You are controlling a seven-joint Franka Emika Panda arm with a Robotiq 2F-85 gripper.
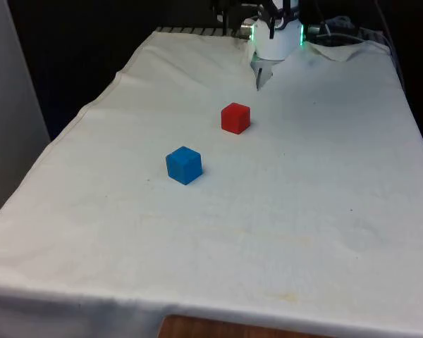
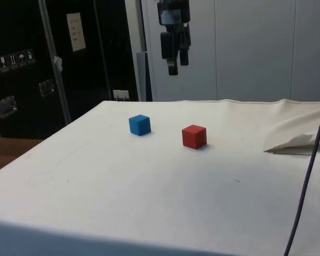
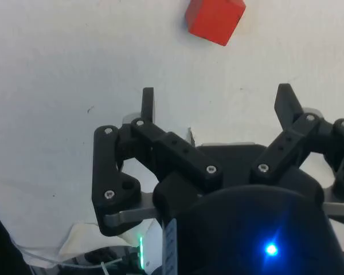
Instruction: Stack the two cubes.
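A red cube [image 1: 235, 117] [image 2: 194, 136] [image 3: 215, 20] sits on the white cloth near the table's middle. A blue cube [image 1: 184, 165] [image 2: 140, 125] rests apart from it, nearer the front view's camera and a little to the front view's left. My gripper [image 2: 177, 66] [image 3: 217, 98] hangs high above the table, open, with nothing between its fingers. It is over the cloth between the robot's base and the red cube, well above both cubes.
The cloth [image 1: 324, 183] is rumpled near the robot's base [image 1: 276, 39] and folds up at the side view's right [image 2: 296, 141]. A dark cable [image 2: 309, 176] hangs across the side view's right. Dark cabinets [image 2: 42, 64] stand beyond the table's edge.
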